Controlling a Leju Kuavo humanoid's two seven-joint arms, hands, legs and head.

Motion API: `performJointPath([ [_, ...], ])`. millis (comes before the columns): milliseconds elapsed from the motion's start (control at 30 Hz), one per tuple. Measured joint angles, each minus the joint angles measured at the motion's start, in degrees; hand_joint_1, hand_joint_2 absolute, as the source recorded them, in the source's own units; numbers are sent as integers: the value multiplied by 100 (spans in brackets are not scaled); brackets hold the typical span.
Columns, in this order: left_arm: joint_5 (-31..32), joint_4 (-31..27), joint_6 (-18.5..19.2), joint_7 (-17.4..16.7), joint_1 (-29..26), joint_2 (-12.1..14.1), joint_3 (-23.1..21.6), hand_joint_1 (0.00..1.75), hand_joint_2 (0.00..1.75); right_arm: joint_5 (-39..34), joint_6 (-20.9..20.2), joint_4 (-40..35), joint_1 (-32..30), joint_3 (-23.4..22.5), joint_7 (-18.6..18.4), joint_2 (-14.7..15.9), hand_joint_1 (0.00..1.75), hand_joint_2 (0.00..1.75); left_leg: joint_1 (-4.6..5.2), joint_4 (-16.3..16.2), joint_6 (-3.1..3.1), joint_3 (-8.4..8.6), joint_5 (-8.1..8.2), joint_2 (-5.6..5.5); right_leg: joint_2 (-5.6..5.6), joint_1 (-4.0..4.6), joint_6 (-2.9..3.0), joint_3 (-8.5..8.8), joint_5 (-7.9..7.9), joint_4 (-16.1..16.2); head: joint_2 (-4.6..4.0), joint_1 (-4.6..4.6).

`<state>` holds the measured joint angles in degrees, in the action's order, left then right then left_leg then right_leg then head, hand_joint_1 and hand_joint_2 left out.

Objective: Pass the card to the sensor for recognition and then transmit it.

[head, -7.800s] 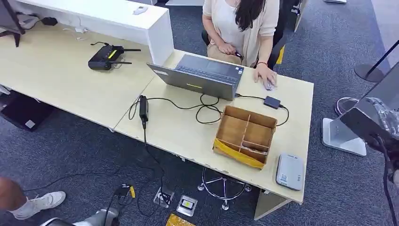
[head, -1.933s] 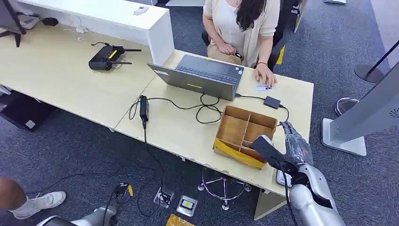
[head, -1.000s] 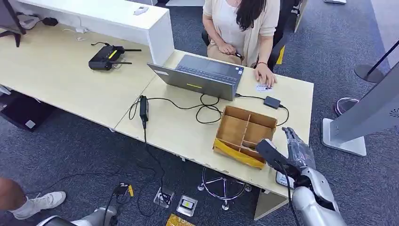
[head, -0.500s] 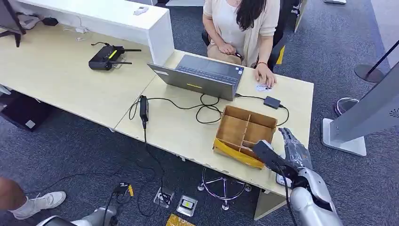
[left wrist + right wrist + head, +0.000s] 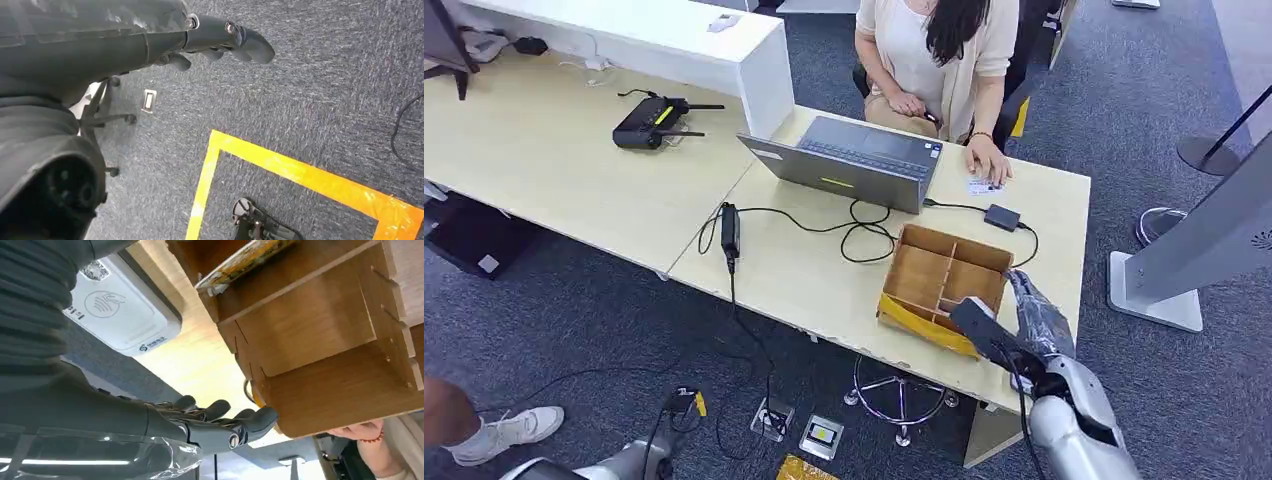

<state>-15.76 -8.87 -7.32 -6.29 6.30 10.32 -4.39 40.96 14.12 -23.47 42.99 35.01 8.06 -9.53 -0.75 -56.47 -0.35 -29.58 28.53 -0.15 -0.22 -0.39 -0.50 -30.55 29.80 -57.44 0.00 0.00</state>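
the right hand [image 5: 1032, 318] hovers empty, fingers spread, beside the wooden box [image 5: 945, 286] above the sensor [image 5: 122, 312]; the left hand [image 5: 220, 40] hangs empty, fingers apart.

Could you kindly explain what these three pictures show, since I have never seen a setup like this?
They come from cameras on a humanoid robot. The head view looks down at a desk; the other two sit at the wrists. The right robot hand reaches over the desk beside a wooden box with dividers, holding nothing. Its wrist view shows the white card sensor close by. The left robot hand hangs over the carpet, also holding nothing. On the desk lie a laptop and cables, and a person sits behind with a hand by a small card.
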Motion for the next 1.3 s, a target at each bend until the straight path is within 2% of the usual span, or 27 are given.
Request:
performJointPath([
  [433, -26, 0, 0, 0, -2, 0, 0, 0, 0, -17, -52, 0, -58, 0, -17, 0, 0, 175, 0, 0, 0, 0, 0, 0, 0, 0, 0, 0, 0, 0, 0, 0],
  [467, -26, 0, 0, -2, -2, 0, 0, 0, 0, -17, -52, 0, -62, 0, -15, 0, 175, 175, 0, 0, 0, 0, 0, 0, 0, 0, 0, 0, 0, 0, 0, 0],
  [800, -35, 0, -2, -2, -2, 0, 0, 0, 0, -197, -249, 0, -66, 0, -17, 9, 175, 175, 0, 0, 0, 0, 0, 0, 0, 0, 0, 0, 0, 0, 0, 0],
  [1300, -33, 0, 4, 0, -2, 2, 0, 0, 0, -238, -280, -2, -65, 0, 31, 20, 175, 175, 0, 0, 0, 0, 0, 0, 0, 0, 0, 0, 0, 0, 0, 0],
])
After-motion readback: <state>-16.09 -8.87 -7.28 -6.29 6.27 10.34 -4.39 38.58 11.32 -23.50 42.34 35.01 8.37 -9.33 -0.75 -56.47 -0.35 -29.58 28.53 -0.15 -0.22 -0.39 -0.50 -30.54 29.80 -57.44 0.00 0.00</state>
